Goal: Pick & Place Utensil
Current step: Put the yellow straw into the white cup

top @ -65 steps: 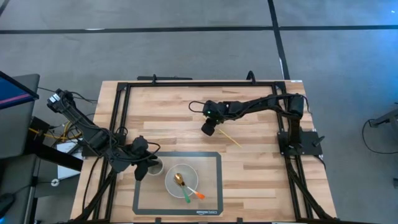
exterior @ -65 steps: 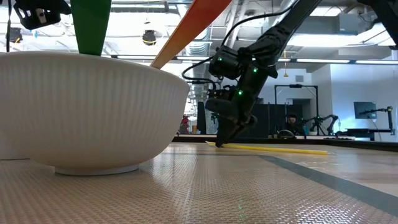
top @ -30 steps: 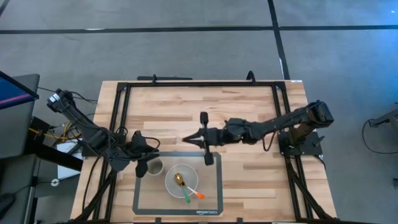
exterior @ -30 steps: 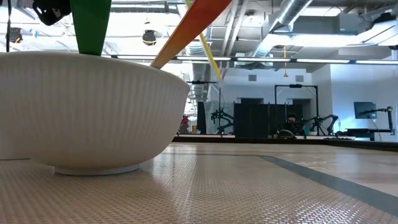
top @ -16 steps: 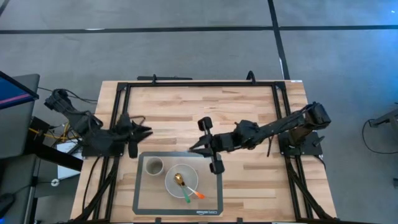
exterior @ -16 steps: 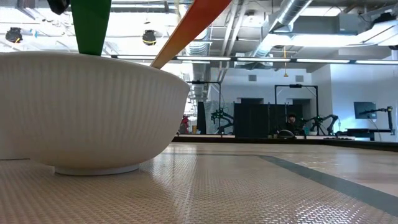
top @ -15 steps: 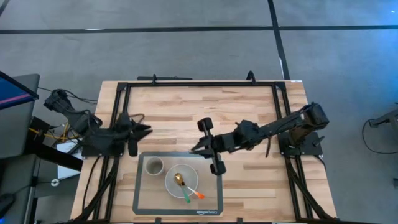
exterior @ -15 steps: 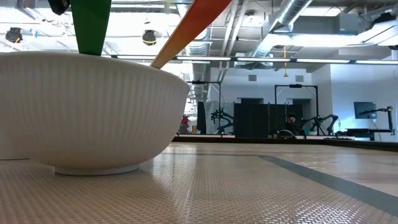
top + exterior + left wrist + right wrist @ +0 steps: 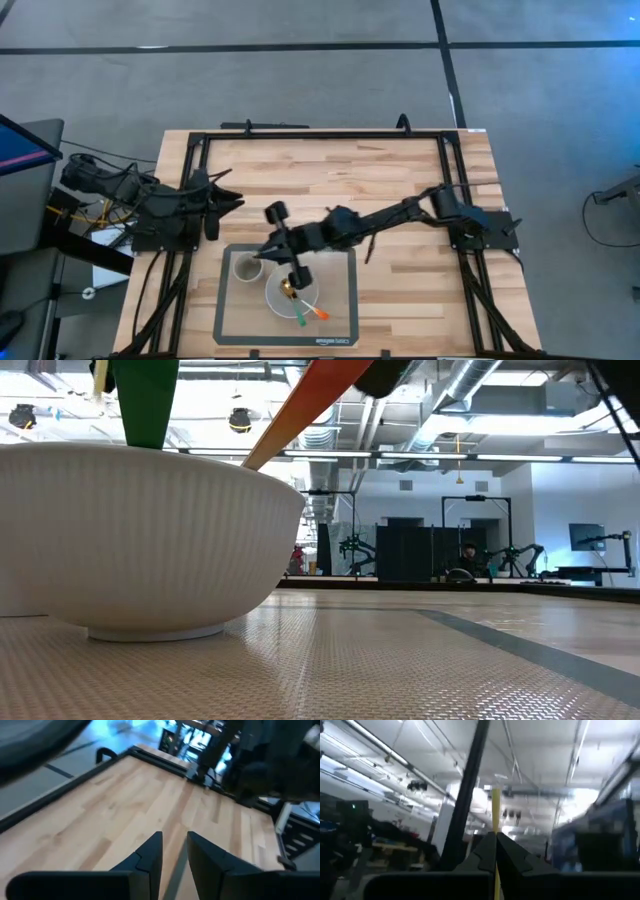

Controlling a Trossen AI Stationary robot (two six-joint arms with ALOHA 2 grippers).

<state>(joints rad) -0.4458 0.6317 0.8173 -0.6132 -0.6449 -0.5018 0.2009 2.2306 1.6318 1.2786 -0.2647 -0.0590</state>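
Observation:
My right gripper [image 9: 266, 250] reaches from the right across the table and hovers over the grey mat [image 9: 340, 300], between the small cup [image 9: 245, 267] and the white bowl [image 9: 292, 292]. It is shut on a thin yellow stick [image 9: 496, 802]. The bowl [image 9: 140, 540] stands on the mat and holds a green-handled utensil [image 9: 145, 400] and an orange-handled one [image 9: 310, 395]. My left gripper [image 9: 174, 845] waits open over bare wood at the table's left side [image 9: 215, 200]. My right gripper pinches the yellow stick [image 9: 496, 827] between its two shut fingers [image 9: 485, 850]. The stick runs along the fingers and juts out past their tips, lifted clear of the table. Which part of its length is pinched does not show.
The black frame rail [image 9: 320, 133] runs around the wooden tabletop [image 9: 400, 290]. Free wood lies on the far half and to the right of the mat. The right arm [image 9: 400, 212] spans the table's middle.
My right gripper has carried the yellow stick from the table's middle toward the left and near side, ending over the mat between cup and bowl. My left gripper has drawn back from beside the cup toward the far-left part of the table.

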